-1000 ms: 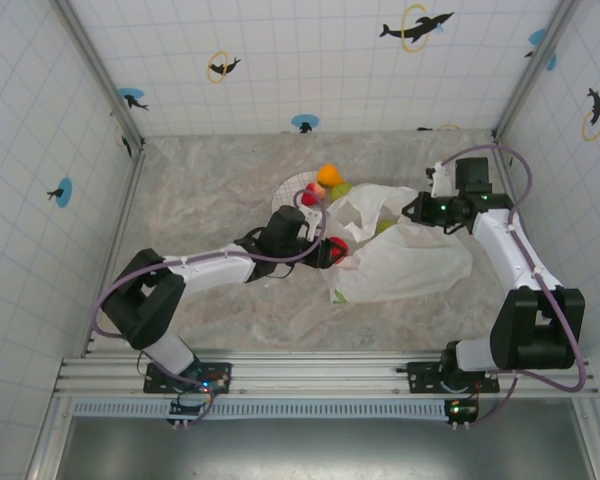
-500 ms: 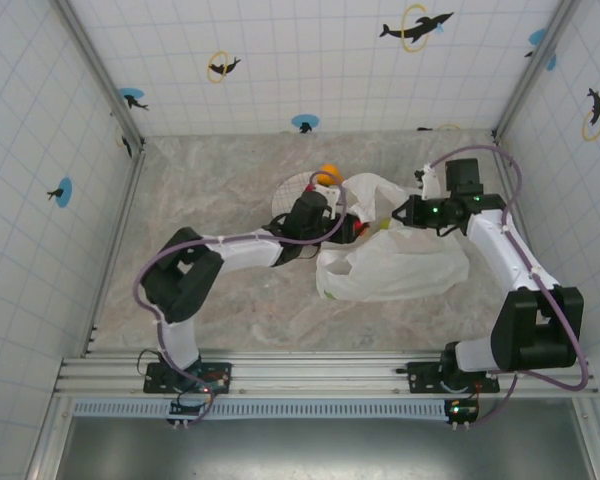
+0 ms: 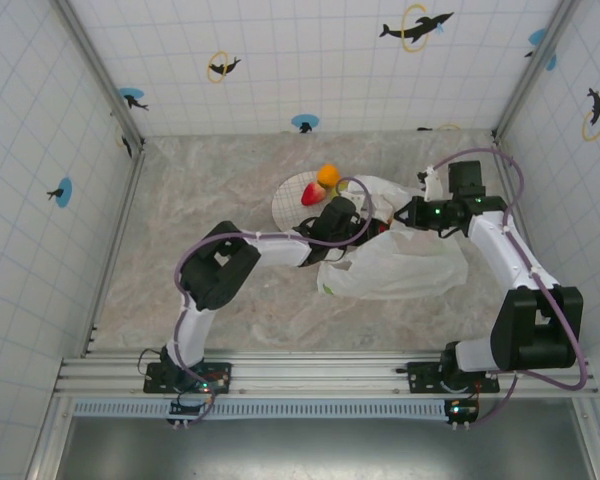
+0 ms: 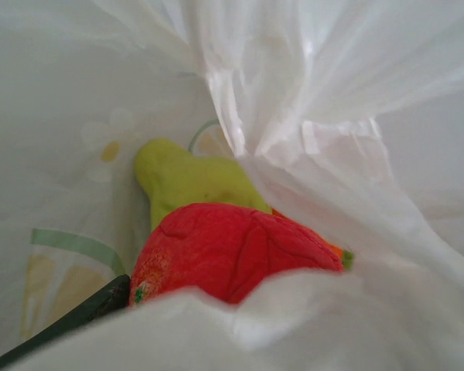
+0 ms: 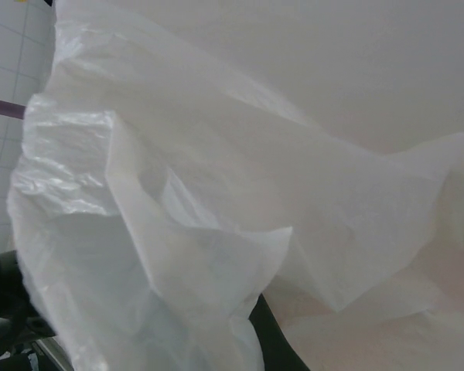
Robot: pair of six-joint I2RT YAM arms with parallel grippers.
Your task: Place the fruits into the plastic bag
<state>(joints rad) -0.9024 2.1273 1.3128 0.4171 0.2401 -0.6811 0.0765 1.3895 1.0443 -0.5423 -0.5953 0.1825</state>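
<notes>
The plastic bag [image 3: 405, 270] lies crumpled right of centre on the table. My right gripper [image 3: 401, 213] is shut on its upper rim and holds the mouth up; one dark finger [image 5: 272, 340] shows under the film [image 5: 216, 170]. My left gripper [image 3: 360, 222] reaches into the mouth. A red fruit [image 4: 232, 251] sits at its jaws, with one dark finger [image 4: 69, 323] against its left side; the other finger is hidden by bag film [image 4: 356, 93]. Behind it lie a green pear-shaped fruit [image 4: 189, 182] and a sliver of an orange one [image 4: 336, 251]. A red fruit [image 3: 313, 195] and an orange fruit [image 3: 328, 174] rest on the plate.
A flat white round plate [image 3: 288, 200] lies just left of the bag's mouth, partly under my left wrist. Metal posts and tiled walls close in the marble table [image 3: 210, 270] on the left, right and back.
My left arm has swung right and back from the bag's left edge into its mouth, carrying the red fruit. The bag's mouth has bunched up. The right gripper has barely shifted.
</notes>
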